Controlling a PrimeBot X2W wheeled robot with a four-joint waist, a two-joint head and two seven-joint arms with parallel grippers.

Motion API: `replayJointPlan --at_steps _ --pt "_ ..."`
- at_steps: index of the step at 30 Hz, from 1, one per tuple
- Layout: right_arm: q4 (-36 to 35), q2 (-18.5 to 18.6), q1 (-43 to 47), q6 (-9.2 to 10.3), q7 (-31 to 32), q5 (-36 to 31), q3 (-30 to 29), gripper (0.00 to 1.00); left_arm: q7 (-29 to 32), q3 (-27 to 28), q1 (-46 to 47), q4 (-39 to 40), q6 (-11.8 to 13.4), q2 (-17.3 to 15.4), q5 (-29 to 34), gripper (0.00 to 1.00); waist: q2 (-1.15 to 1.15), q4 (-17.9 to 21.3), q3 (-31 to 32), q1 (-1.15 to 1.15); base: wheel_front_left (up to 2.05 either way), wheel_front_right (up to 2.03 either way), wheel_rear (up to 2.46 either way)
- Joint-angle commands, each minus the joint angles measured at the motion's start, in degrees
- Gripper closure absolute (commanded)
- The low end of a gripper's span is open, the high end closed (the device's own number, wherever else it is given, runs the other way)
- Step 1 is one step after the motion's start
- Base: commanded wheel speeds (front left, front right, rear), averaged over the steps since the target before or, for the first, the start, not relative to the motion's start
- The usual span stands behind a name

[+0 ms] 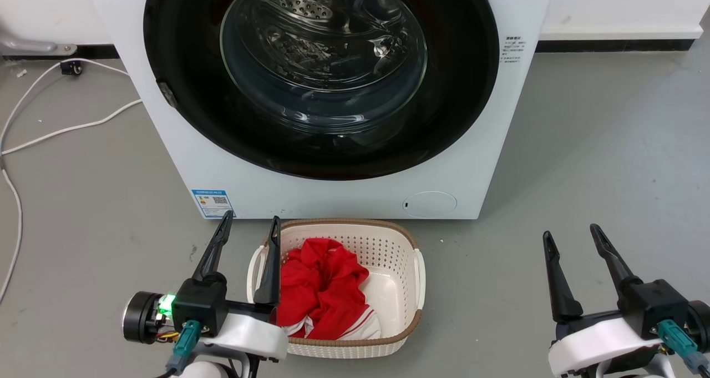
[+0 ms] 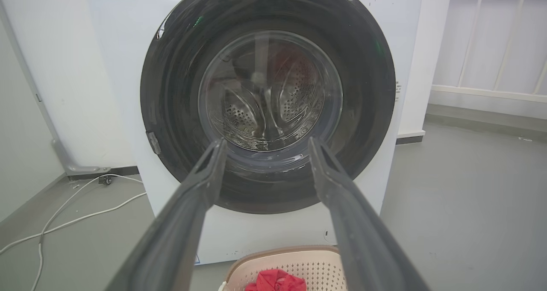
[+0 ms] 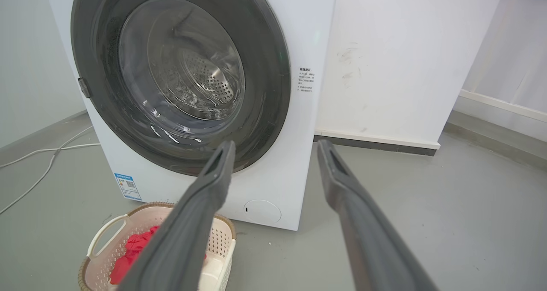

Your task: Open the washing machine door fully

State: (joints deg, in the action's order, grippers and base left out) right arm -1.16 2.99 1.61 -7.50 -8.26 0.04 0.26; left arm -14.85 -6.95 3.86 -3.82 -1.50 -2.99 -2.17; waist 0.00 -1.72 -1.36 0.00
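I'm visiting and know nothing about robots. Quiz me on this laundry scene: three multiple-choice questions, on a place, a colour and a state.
1. Where is the laundry basket? A) on the floor before the washing machine B) on top of it C) hanging on the wall
2. What colour is the clothing in the basket? A) blue B) green C) red
3. How is the washing machine door? A) swung wide open B) shut C) taken off
Answers: 1 A, it stands on the floor below the door; 2 C, the heap is bright red; 3 B, its black ring lies flush with the white front.
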Motion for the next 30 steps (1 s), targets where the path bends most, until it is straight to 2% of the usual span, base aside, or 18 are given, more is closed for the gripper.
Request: replayJointPlan --at_steps 1,22,23,24,25,30 --pt "-0.2 -0.2 0.7 0.03 -0.3 -0.6 -0.1 0.00 -0.5 -0.1 -0.5 0.2 0.1 -0.1 0.5 0.00 0.00 0.0 0.0 0.00 0.00 0.00 0.00" --pt "0.6 -0.2 0.2 0.03 0.0 1.1 -0.5 0.00 -0.4 0.4 -0.8 -0.8 -0.3 0.1 -0.9 0.00 0.00 -0.1 0.0 0.00 0.00 0.00 0.00" --pt "0.8 -0.2 0.2 0.03 0.1 1.6 -0.5 0.32 -0.4 0.4 -0.7 -0.8 -0.3 0.1 -0.9 0.00 0.00 -0.1 0.0 0.00 0.00 0.00 0.00" --pt "0.9 -0.2 0.2 0.02 0.1 1.8 -0.6 0.70 -0.4 0.4 -0.7 -0.9 -0.4 0.1 -1.0 0.00 0.00 -0.1 0.0 0.00 0.00 0.00 0.00" --pt "1.0 -0.2 0.2 0.02 0.2 2.2 -0.6 1.00 -0.4 0.4 -0.6 -0.9 -0.4 0.1 -0.9 0.00 0.00 -0.1 0.0 0.00 0.00 0.00 0.00" --pt "1.6 -0.2 0.3 0.03 -0.2 4.9 -0.9 1.00 -0.4 0.5 -0.7 -1.0 -0.3 0.1 -1.0 0.00 0.00 -0.2 0.0 0.00 0.00 0.00 0.00"
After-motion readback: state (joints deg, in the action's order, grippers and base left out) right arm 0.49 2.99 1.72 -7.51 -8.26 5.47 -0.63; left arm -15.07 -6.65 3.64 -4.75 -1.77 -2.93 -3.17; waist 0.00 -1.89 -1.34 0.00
